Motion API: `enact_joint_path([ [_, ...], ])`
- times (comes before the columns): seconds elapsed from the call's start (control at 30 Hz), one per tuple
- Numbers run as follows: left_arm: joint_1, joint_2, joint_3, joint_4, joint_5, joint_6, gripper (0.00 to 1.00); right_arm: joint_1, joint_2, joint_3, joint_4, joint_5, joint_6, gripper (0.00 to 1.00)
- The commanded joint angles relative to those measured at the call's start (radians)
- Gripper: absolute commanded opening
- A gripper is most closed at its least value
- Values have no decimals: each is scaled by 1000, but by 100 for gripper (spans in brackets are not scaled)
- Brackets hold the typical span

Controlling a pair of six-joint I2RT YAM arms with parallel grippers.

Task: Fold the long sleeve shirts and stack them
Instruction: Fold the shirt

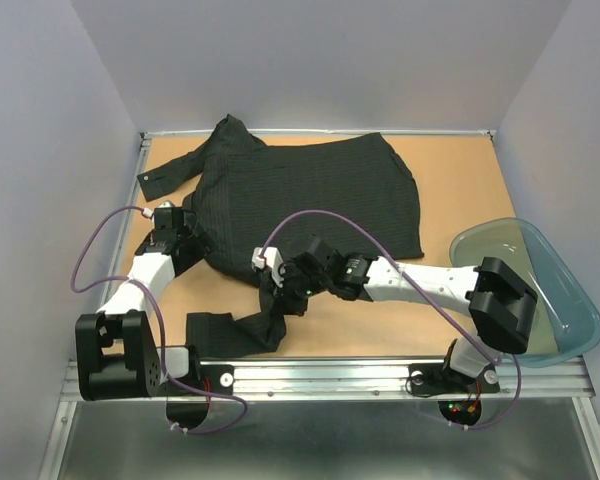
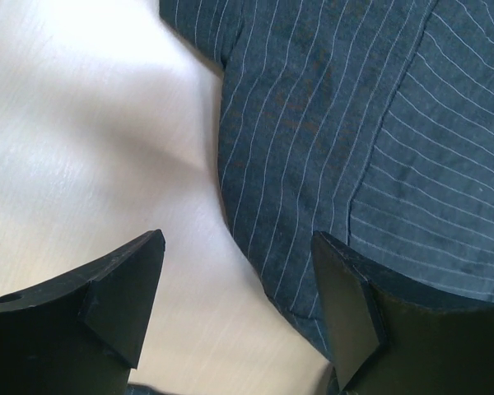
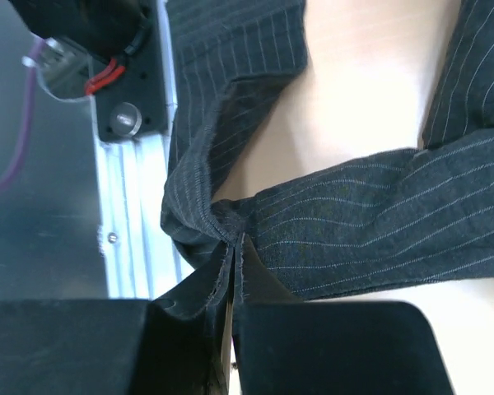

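Early days on this one, I'd say. The black pinstriped shirt (image 1: 310, 195) is laid out mostly flat in the middle of the table (image 1: 450, 190), with a few wrinkles, and nothing about it looks folded yet. The far sleeve (image 1: 165, 178) sticks out to the back left corner, cuff and all. The near sleeve (image 1: 235, 328) trails down towards the aluminium rail (image 1: 330, 372) at the front edge and is bunched and twisted.

The right gripper (image 3: 230, 288) is pinched tight on that near sleeve. The wrist view shows the cloth gathered into a knot of creases right between the fingers, with the rest of the sleeve running off to the side. The left gripper (image 2: 239, 247) is spread wide with nothing in it. It hovers low over the shirt's left edge, one finger over bare table and the other over the cloth.

My read is that this is the first fold, getting that sleeve across the body. Left to do: both sleeves in, the body folded over, then the stacking. I only see the one shirt, so there's no stack anywhere so far. There's a clear bluish plastic bin (image 1: 560, 300) off to the right, and it looks to have nothing in it.
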Motion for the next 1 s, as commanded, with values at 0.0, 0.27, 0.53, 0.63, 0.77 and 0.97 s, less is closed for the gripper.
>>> enact_joint_path([
  [0.0, 3, 14, 22, 43, 17, 8, 84, 3, -85, 42, 42, -31, 76, 3],
  [0.27, 3, 57, 53, 57, 23, 22, 84, -155, -93, -21, -36, 635, 214, 38],
  [0.53, 3, 88, 54, 80, 5, 30, 84, -56, -135, 67, -133, 485, 70, 65],
  [0.63, 5, 95, 61, 86, -11, 31, 84, 7, -101, 146, -132, 347, 12, 65],
  [0.77, 9, 82, 61, 89, -66, 47, 84, 71, 26, 230, -132, 202, -37, 66],
  [0.97, 44, 62, 19, 109, -49, 39, 84, 125, 221, 302, -132, 184, -91, 77],
])
